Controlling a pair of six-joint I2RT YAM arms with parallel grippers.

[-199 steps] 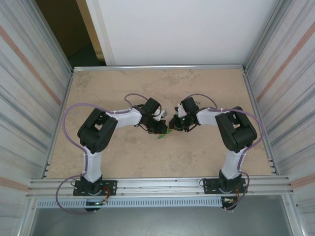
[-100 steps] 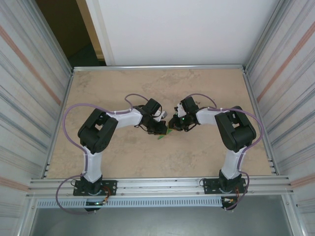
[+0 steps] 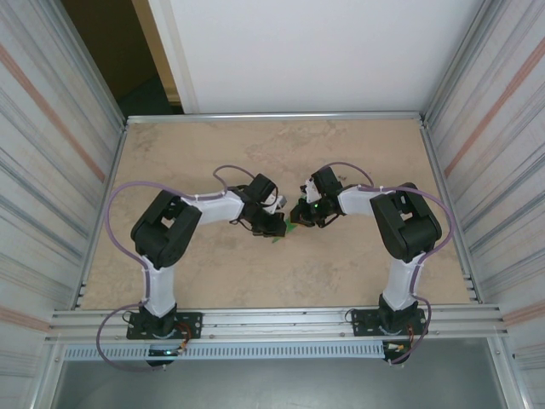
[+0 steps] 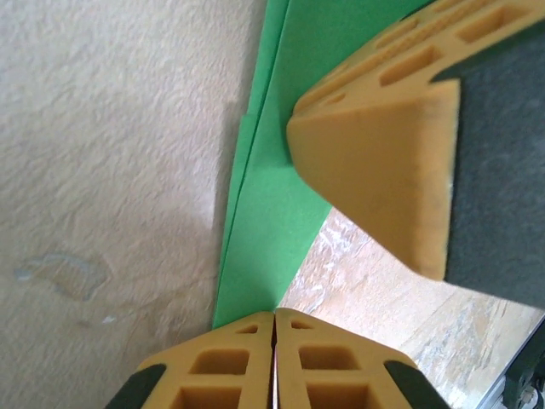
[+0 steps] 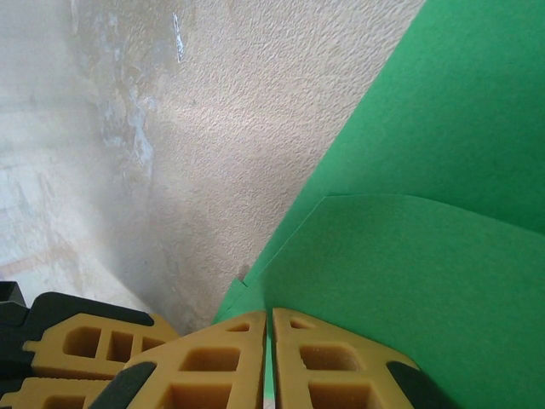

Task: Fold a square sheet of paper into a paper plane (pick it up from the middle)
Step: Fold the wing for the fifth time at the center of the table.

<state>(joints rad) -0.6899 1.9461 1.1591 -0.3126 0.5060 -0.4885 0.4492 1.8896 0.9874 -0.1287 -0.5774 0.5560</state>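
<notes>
The folded green paper (image 4: 272, 170) sits at the middle of the counter (image 3: 213, 153), reached from both sides. The left gripper (image 4: 274, 317) has its fingers slightly parted at the paper's narrow end. The right gripper (image 5: 268, 313) has its fingers slightly parted at a layered edge. The two sets of fingers crowd each other, just beside one another. Bare counter lies all round them. The corrugated side walls (image 3: 51, 170) and the near rail (image 3: 272, 317) are well apart from them.
</notes>
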